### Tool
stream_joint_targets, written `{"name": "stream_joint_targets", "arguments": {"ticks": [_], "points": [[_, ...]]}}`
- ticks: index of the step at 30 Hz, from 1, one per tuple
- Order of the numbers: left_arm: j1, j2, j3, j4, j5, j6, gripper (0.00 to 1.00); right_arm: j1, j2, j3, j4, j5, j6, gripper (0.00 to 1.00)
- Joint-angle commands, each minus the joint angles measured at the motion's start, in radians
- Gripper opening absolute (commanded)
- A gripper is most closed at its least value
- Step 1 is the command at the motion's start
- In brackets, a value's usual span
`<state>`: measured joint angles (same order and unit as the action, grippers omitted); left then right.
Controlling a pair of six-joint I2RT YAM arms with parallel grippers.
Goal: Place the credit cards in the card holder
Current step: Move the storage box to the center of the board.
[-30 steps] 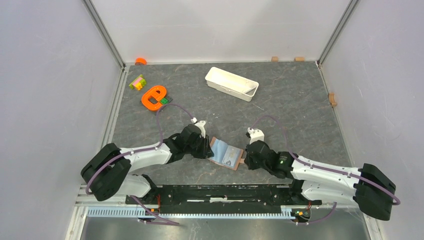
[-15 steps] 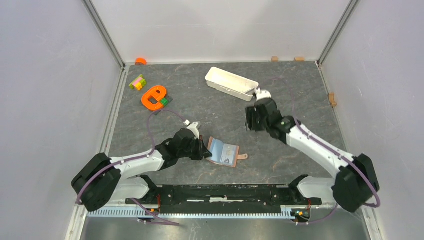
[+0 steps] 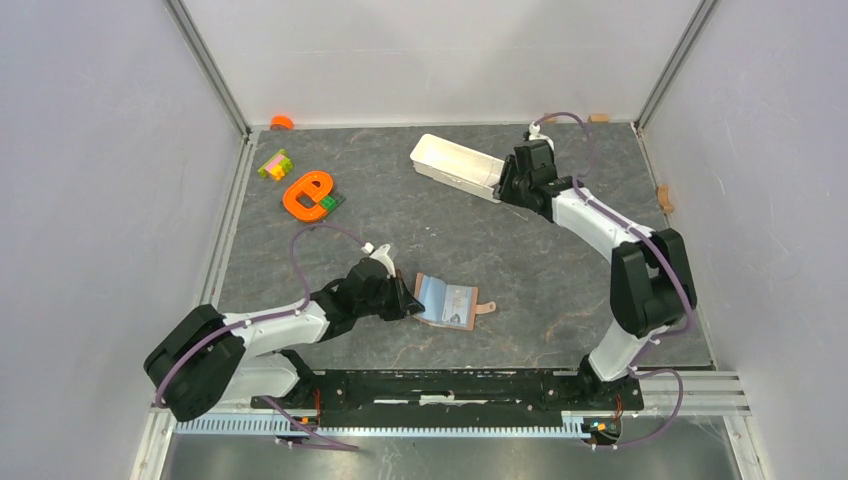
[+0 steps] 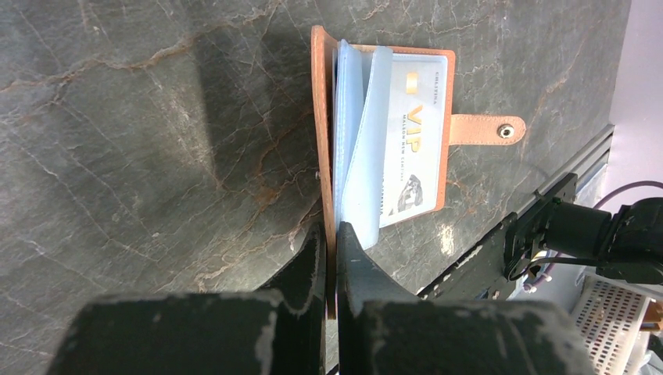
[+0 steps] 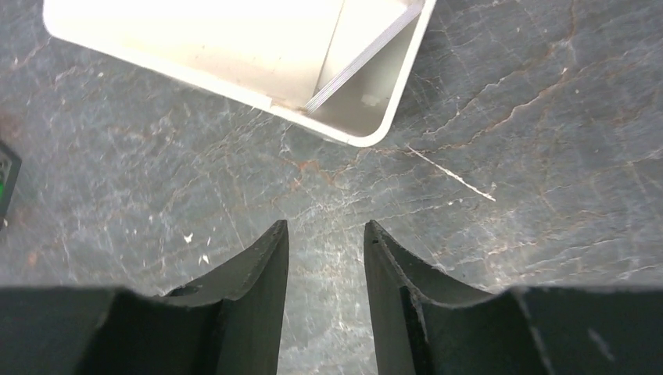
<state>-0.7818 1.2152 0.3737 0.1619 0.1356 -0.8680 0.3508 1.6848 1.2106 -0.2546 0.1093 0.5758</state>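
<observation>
The brown card holder (image 3: 452,304) lies open near the table's front middle, its snap tab (image 4: 485,129) pointing right. In the left wrist view it shows pale blue sleeves and a card marked VIP (image 4: 414,148). My left gripper (image 3: 408,302) is shut on the holder's left cover (image 4: 319,141), which stands on edge between its fingers (image 4: 313,258). My right gripper (image 3: 508,192) is open and empty, just off the right end of the white tray (image 3: 440,160). A thin stack of pale cards (image 5: 367,62) leans inside that end of the tray (image 5: 195,47).
An orange ring-shaped toy (image 3: 308,193), coloured blocks (image 3: 274,164) and an orange cap (image 3: 282,122) sit at the back left. Small wooden blocks (image 3: 665,198) lie along the right and back walls. The enclosure walls close in on three sides.
My right arm has swung from beside the card holder to the back, reaching the white tray's right end. My left gripper has kept its hold on the holder's cover.
</observation>
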Motion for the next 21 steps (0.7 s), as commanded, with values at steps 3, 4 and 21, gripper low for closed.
{"name": "stream_joint_targets", "arguments": {"ticks": [3,4,21], "points": [[0.004,0.028,0.023,0.014,-0.011,0.003,0.02,-0.008,0.098,0.058,0.086,0.128,0.141,0.45],[0.004,0.029,0.025,0.011,-0.006,0.007,0.02,-0.009,0.118,0.072,0.08,0.135,0.134,0.45],[0.05,0.052,0.067,-0.048,0.031,0.083,0.02,-0.043,0.234,0.177,0.077,0.165,0.095,0.41]]}}
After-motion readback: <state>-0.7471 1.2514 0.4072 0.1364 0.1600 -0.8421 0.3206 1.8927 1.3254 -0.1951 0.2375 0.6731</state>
